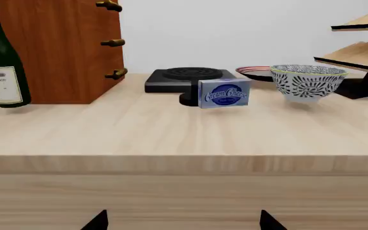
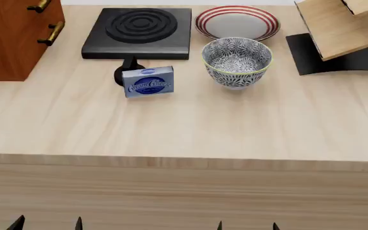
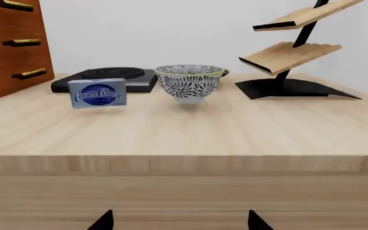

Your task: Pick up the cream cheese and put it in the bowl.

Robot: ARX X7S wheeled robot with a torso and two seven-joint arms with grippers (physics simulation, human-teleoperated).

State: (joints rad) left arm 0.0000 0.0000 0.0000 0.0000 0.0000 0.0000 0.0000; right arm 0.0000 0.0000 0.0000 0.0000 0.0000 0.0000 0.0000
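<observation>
wooden counter: bowl holds nothing, cream cheese beside it; both grippers spread wide.

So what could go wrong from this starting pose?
1. The cream cheese stands on edge right in front of the stove's knob; a gripper nudge may tip it over or snag the knob.
2. The bowl sits close beside the box and the red-ringed plate, so a wide approach could shove it.
3. Both grippers are below the table edge and could clip it rising.
</observation>
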